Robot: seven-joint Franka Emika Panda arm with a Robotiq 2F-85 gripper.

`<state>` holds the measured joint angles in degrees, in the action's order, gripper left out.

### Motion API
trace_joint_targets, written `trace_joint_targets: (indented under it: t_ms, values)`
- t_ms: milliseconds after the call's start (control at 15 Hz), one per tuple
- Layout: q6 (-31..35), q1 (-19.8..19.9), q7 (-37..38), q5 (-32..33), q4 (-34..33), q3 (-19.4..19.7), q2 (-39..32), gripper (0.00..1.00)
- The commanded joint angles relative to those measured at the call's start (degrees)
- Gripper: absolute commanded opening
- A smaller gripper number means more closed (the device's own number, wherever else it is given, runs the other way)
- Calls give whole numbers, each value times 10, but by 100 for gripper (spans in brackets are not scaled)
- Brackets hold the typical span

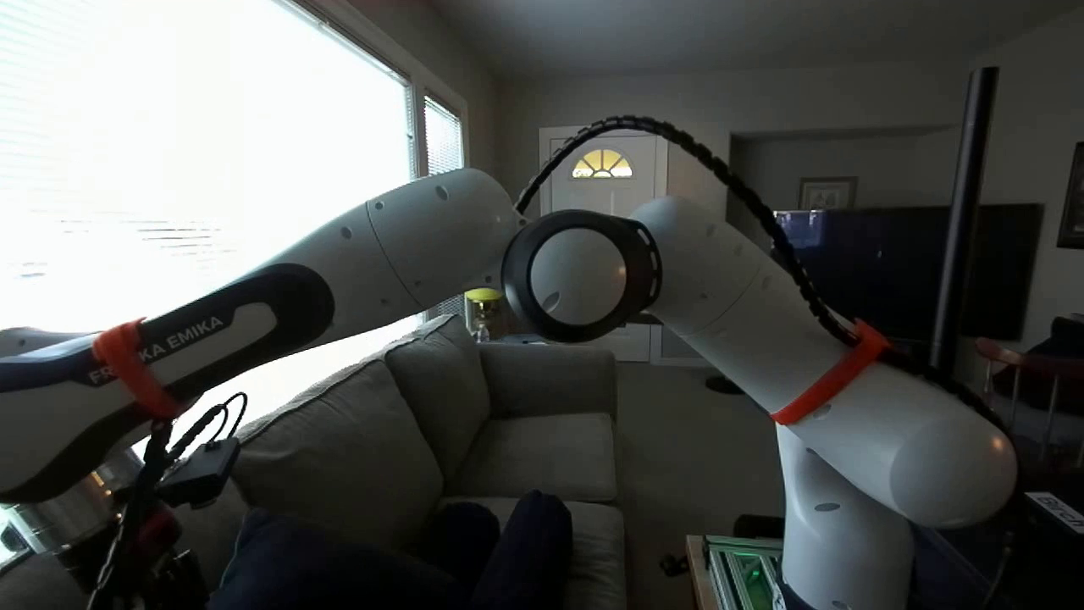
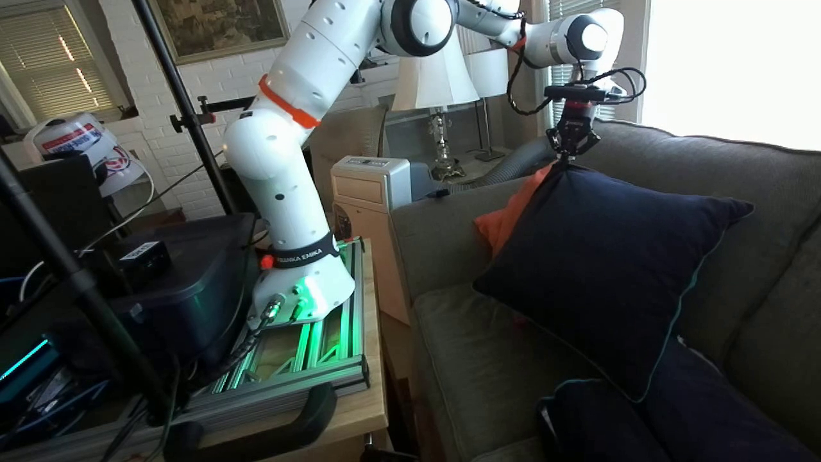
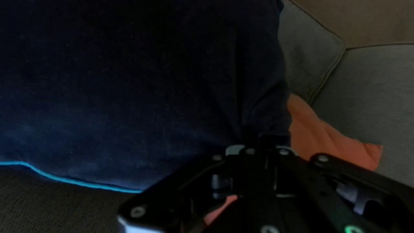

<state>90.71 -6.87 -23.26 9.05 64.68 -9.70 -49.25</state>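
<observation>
Above the seat of the gray sofa (image 2: 455, 340), near one armrest (image 2: 436, 250), the end effector (image 2: 566, 154) is clenched on a gathered corner of a navy pillow (image 2: 596, 256); in the wrist view the cloth puckers into folds at the pinch. From that corner the pillow slants down over the sofa's seat, in front of the backrest (image 2: 782, 244), with light-blue piping (image 3: 81, 183) running along its edge. Whether its lowest corner touches the dark cushions (image 2: 712, 410) lying farther along the sofa is hard to make out, since the cloth merges in shadow. An orange pillow (image 2: 503, 218) sits on the sofa just beside the same armrest, partly hidden behind the navy one. Outside that end of the sofa stands a boxy white appliance (image 2: 369, 183), and beyond the armrest rises a lamp (image 2: 436, 80) with a pale shade. In front of the sofa, across a narrow gap, a wooden counter (image 2: 361, 410) bears the robot's base (image 2: 298, 289). Behind the sofa's backrest a bright window (image 1: 195, 169) shows in both exterior views, while a white door (image 1: 608, 193) stands beyond the opposite end.
</observation>
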Motion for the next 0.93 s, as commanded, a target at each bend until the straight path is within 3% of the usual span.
trace_joint_targets:
  t_ms: [0, 800, 867]
  values:
    - [-71, -5, -47, -22, -22, -14, 4, 1]
    - [-126, -10, -141, -11, -21, -22, -25, 1]
    - [-116, -11, -141, -8, -19, -19, -27, 21]
